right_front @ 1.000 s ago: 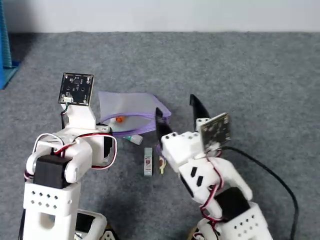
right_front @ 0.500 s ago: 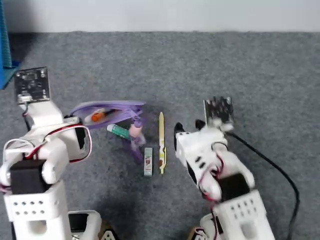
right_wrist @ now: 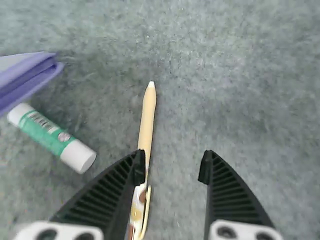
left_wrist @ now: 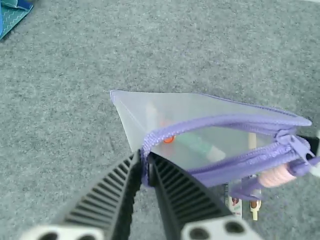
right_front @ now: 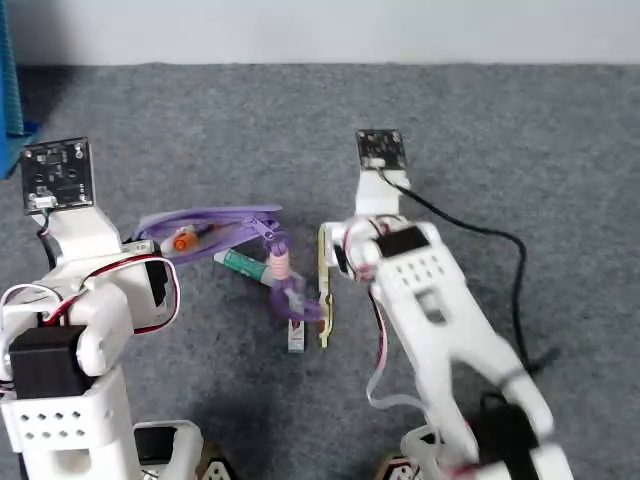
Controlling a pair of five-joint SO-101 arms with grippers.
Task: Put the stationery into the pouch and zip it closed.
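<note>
Since the pen (right_wrist: 146, 117) lay loose on the grey carpet (right_front: 500, 130) nearest us, beside a small white bar (right_front: 296, 338), we had the right gripper (right_wrist: 173, 162) spread open over its clip end, the pen under one finger rather than centred. Just beyond, the green glue stick (right_front: 240, 263) lay at the mouth of the purple pouch (left_wrist: 200, 117), where we judged it could block the pen's way in. The left gripper (left_wrist: 144, 161) was clamped on the zipper edge to hold the mouth up and gaping, an orange-tipped item (right_front: 182, 241) sat inside, and a blue object (right_front: 8, 90) stood farthest off.

Overhead cam, close wrist cams; all share pouch (right_front: 215, 220).
</note>
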